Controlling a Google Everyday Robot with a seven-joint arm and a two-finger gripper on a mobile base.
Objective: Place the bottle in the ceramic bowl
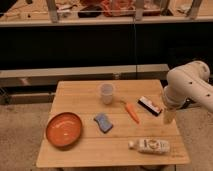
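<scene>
The wooden desk [85, 150] takes most of the lower part of the view, and all the small things lie on it. The white robot arm [189, 85] comes in from the right side and bends down over the right edge of the desk. The ceramic bowl [63, 130], round, shallow and orange-red, sits at the front left corner and has nothing in it. The bottle [150, 145] lies on its side near the front right edge, with its white cap pointing to the left, well apart from the bowl. The end effector [169, 118] hangs pointing down above the right edge, a little behind the bottle and not touching it; its fingers stand wide apart and hold nothing. A translucent cup [106, 93] stands upright at the middle back. A blue sponge [103, 122] lies near the centre, between the bowl and the carrot [132, 112]. A small black and white block [149, 105] lies just right of the carrot, near the end effector.
</scene>
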